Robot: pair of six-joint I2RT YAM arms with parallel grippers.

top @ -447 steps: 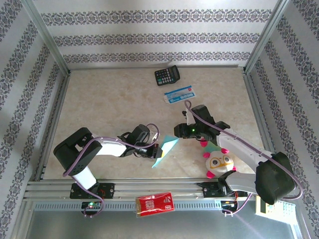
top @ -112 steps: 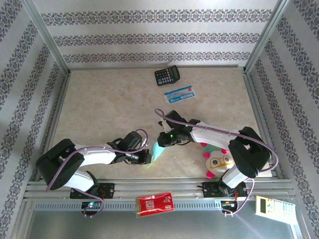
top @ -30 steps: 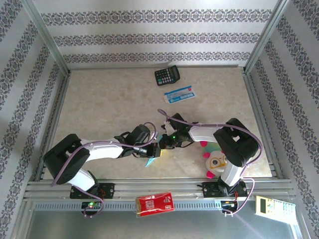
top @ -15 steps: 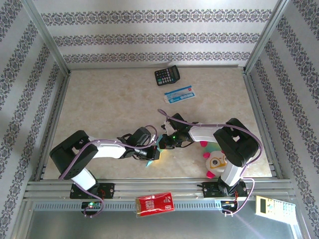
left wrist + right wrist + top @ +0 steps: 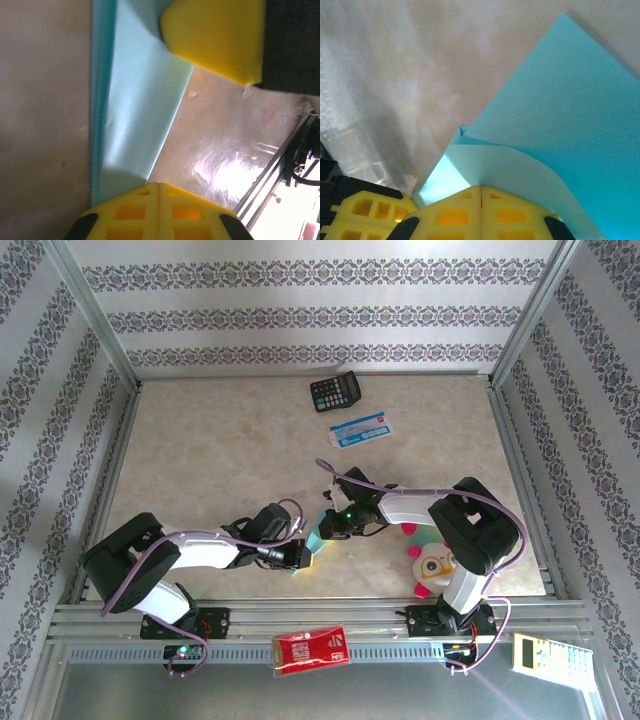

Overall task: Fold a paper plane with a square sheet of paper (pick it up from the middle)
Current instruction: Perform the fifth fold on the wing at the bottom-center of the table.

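The square sheet of paper is light turquoise, folded into layers, and lies low over the table between my two grippers. In the left wrist view the sheet of paper runs as a long strip with stacked edges on its left side. My left gripper is shut, its tips resting on the strip's near end. My right gripper is shut on a curled flap of the paper, at the sheet's far end. One of its fingers shows over the strip. A paper plane is still being folded.
A black calculator and a blue-and-white card lie at the back. A plush owl sits on the near side of the right forearm. A red packet lies on the front rail. Metal frame rails edge the table.
My shut left gripper has slid back along the paper toward the near left. The right gripper has come down and shut on the paper's far end.
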